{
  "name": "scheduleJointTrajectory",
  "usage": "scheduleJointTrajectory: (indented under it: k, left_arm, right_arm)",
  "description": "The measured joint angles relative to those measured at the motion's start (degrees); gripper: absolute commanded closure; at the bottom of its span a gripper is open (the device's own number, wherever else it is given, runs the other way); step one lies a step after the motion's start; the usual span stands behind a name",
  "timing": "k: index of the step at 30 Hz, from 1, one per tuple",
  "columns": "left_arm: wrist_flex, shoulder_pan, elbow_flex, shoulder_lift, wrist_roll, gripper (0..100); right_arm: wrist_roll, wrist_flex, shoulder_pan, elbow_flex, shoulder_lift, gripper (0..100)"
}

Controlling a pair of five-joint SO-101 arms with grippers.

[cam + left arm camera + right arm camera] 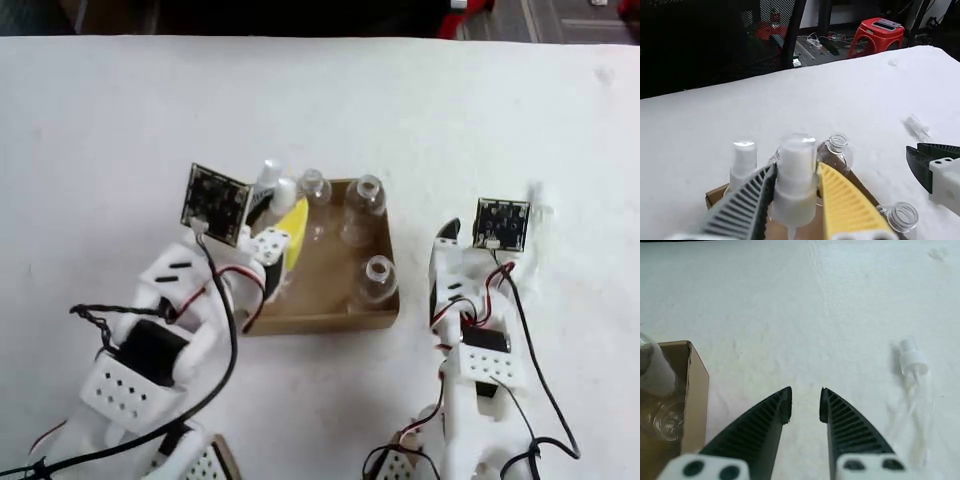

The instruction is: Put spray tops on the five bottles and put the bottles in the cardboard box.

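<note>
The cardboard box (385,310) sits mid-table with several clear bottles in it. Three stand uncapped (314,184) (365,193) (378,270). One bottle at the box's far left corner wears a white spray top (743,157). My left gripper (795,192) hangs over that side of the box, its grey and yellow fingers shut on another white spray top (796,175) whose tube points down. My right gripper (804,404) is low over the table just right of the box, open and holding nothing. A loose spray top (911,361) lies beyond it to the right.
The box wall (696,390) stands close beside my right gripper. White cloth covers the table (120,120), with bare room behind and to both sides of the box. A red stool (875,32) stands past the far edge.
</note>
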Motion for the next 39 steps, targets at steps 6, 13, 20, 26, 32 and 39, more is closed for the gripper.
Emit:
scheduleJointTrajectory:
  k: [6,13,20,26,32,39]
  left_arm:
    - [-3.6,0.4,4.7,0.0,0.1,98]
    - [-15.7,0.4,14.2,0.0,0.1,98]
    - [-17.9,0.4,16.4,0.0,0.2,98]
    - [-17.1,0.4,16.4,0.0,-1.1,95]
    - [-14.0,0.4,16.4,0.0,-3.8,61]
    - [-10.2,0.4,16.4,0.0,0.4,61]
  right_arm:
    - [0.0,0.0,0.0,0.0,0.0,91.8]
    - [0.0,0.0,0.0,0.0,0.0,91.8]
    - [0.0,0.0,0.0,0.0,0.0,91.8]
    - [0.0,0.0,0.0,0.0,0.0,91.8]
    - [0.0,0.0,0.0,0.0,0.0,91.8]
    - [0.0,0.0,0.0,0.0,0.0,91.8]
